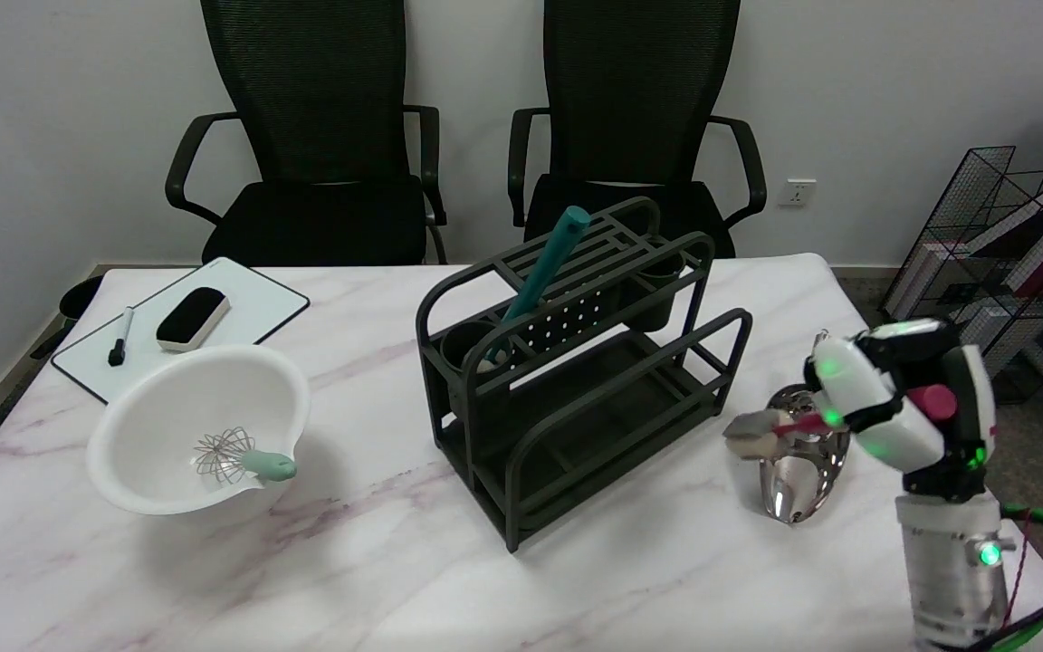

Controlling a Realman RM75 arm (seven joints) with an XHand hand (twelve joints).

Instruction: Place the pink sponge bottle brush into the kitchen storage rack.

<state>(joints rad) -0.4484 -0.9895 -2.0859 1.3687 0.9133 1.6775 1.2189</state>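
Right of the dark storage rack, well clear of its end rail, we see the right hand clenched round the pink sponge bottle brush. Its pink handle runs through the fist (the butt end pokes out the far side), and the pale sponge head sticks out toward the rack, tilted a bit down, not touching it. So the brush is in the air, off the table, betw. rack and wrist, and well above 1 shiny metal scoop lying on the marble.

We count 1 rack, standing at an angle near the table's middle. It has 2 round cups, one at each end of the upper tier, plus a perforated panel and a lower shelf. 1 teal-handled utensil leans in the cup at the rack's left end, handle slanting up past the top bars.

Left of the rack sits 1 white bowl w/ 1 wire whisk inside; its mint handle rests on the bowl's near rim. Behind the bowl, further left of the rack, lies 1 small whiteboard carrying 1 black eraser and 1 marker, side by side, apart.

Behind the rack, beyond the table edge, stand 2 black mesh chairs. Far right of the rack, on the floor, 1 wire bin holds books; we can't tell how many.
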